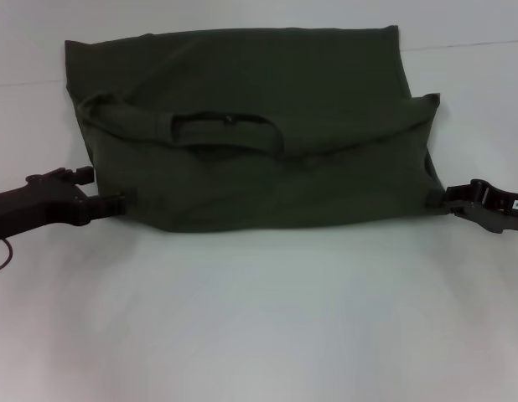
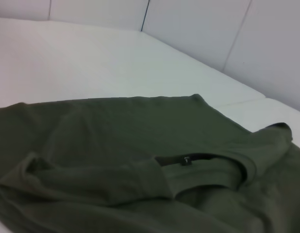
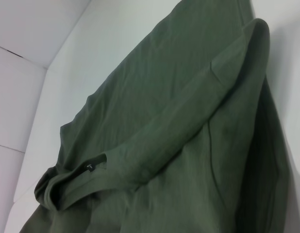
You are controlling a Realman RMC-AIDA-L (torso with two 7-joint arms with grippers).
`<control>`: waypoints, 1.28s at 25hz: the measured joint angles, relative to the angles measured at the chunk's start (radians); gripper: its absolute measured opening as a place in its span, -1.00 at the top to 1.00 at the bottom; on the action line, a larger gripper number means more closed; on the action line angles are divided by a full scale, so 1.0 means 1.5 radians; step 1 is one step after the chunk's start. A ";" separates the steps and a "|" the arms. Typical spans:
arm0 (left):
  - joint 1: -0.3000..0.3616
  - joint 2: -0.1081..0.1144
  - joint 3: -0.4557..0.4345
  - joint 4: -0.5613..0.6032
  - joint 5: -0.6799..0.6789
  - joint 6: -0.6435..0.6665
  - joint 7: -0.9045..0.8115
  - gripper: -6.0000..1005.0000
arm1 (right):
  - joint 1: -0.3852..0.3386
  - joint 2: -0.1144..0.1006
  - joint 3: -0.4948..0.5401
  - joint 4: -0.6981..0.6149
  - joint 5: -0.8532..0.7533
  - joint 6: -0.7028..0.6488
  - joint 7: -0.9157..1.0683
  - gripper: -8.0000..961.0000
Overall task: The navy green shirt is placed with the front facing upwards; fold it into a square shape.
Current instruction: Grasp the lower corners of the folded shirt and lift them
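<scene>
The navy green shirt (image 1: 267, 126) lies on the white table, partly folded, with its plain green cloth up. A folded band with the collar and a small neck label (image 1: 230, 121) runs across its middle. My left gripper (image 1: 116, 201) is at table height on the shirt's near left edge, its jaws open. My right gripper (image 1: 443, 198) holds the near right corner, where the fabric draws to a point. In the left wrist view the shirt (image 2: 140, 170) shows its collar and label (image 2: 187, 160). The shirt (image 3: 189, 136) in the right wrist view shows its fold from the side.
The white table (image 1: 259, 318) stretches bare in front of the shirt and on both sides. White wall panels (image 2: 237, 34) stand behind the table's far edge.
</scene>
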 joint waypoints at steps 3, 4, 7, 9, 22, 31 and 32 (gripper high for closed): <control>-0.005 -0.001 0.009 -0.004 0.000 -0.014 0.006 -0.89 | 0.000 0.000 0.000 0.000 0.000 0.000 0.000 0.89; -0.007 -0.001 0.012 -0.006 0.000 -0.015 0.009 -0.89 | 0.000 0.000 0.000 0.000 0.000 0.000 0.000 0.89; -0.010 -0.001 0.027 -0.008 0.000 -0.001 0.014 -0.89 | 0.000 0.000 0.004 0.002 0.001 0.000 0.000 0.89; -0.011 -0.001 0.036 -0.005 0.000 0.036 0.017 -0.89 | 0.000 0.000 0.007 0.002 0.001 0.000 0.000 0.89; -0.001 0.000 0.050 0.024 0.064 0.118 0.020 -0.89 | -0.001 0.000 0.023 0.004 0.001 0.004 -0.015 0.89; 0.020 0.000 0.021 0.045 0.078 0.068 0.027 -0.89 | -0.001 0.002 0.027 0.006 0.001 0.004 -0.015 0.89; 0.022 0.000 0.017 0.048 0.076 0.066 0.027 -0.89 | -0.002 0.002 0.027 0.006 0.001 0.004 -0.015 0.89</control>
